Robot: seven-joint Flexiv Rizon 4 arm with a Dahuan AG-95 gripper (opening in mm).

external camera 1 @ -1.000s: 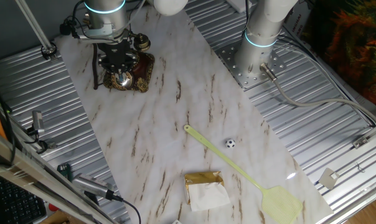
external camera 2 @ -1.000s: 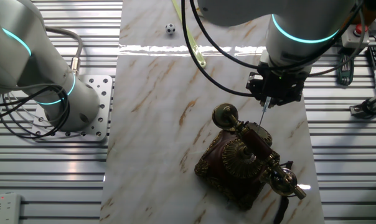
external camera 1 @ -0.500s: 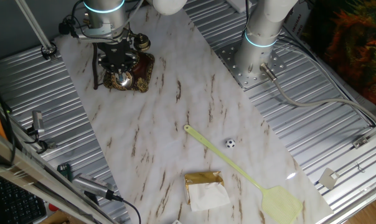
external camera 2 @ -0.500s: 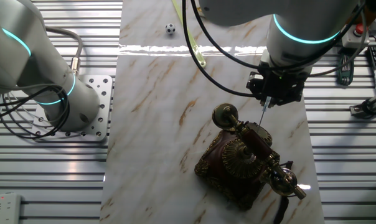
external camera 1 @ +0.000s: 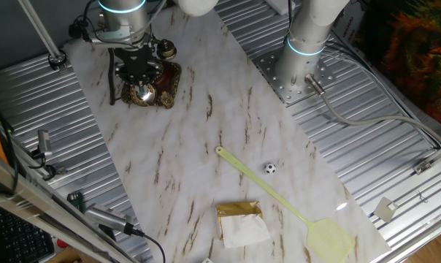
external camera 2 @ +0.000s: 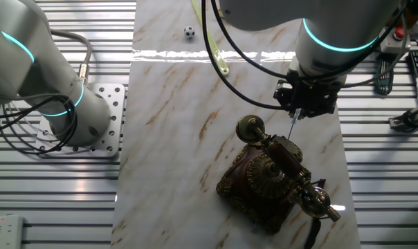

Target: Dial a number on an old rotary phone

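The old rotary phone point(external camera 2: 271, 181) stands at one end of the marble strip, a dark bronze body with a round brass dial point(external camera 2: 264, 171) and a red-and-brass handset point(external camera 2: 285, 158) lying on its cradle. My gripper point(external camera 2: 297, 111) hangs just above the phone's back edge, shut on a thin rod point(external camera 2: 292, 125). The rod's tip points down beside the handset and stands off the dial. In the first fixed view the gripper point(external camera 1: 136, 69) covers the rear of the phone point(external camera 1: 153, 86).
A yellow fly swatter point(external camera 1: 280, 202), a small black-and-white ball point(external camera 1: 270, 168) and a gold-and-white packet point(external camera 1: 240, 222) lie toward the strip's other end. The arm's base point(external camera 2: 65, 104) is bolted beside the strip. Ribbed metal tabletop point(external camera 1: 366, 146) surrounds it, with loose tools point(external camera 2: 382, 69) at the side.
The arm has stayed still over the phone. The phone and handset have not moved.
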